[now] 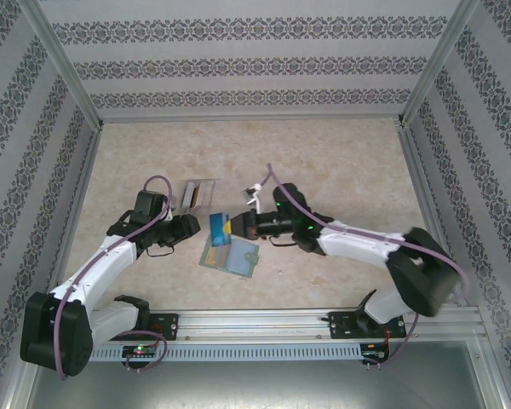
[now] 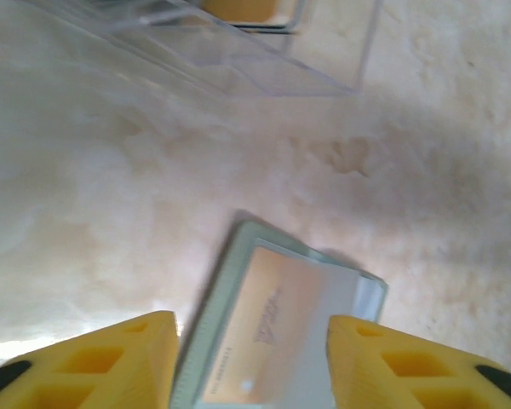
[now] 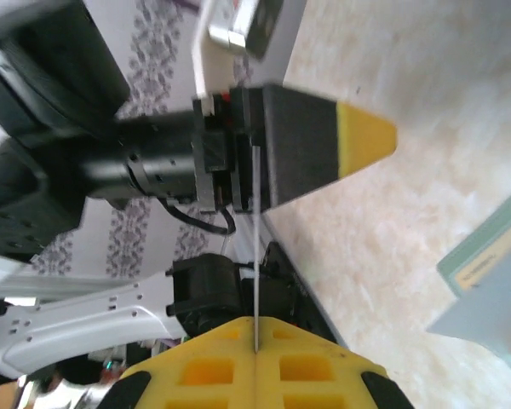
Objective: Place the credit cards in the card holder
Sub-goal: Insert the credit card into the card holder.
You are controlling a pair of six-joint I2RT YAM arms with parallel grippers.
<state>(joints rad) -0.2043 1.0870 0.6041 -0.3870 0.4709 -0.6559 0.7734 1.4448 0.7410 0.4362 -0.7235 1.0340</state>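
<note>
Left gripper (image 2: 251, 324): jaws stand partly apart with nothing gripped. The orange credit card (image 2: 277, 328) lies between its fingers, on the open sage-green card holder (image 2: 206, 315). A clear slotted stand (image 2: 264, 51) sits ahead of it.

Right gripper (image 1: 238, 227): jaws are clamped on the blue credit card (image 1: 220, 228), which is held at the holder's far side.
</note>
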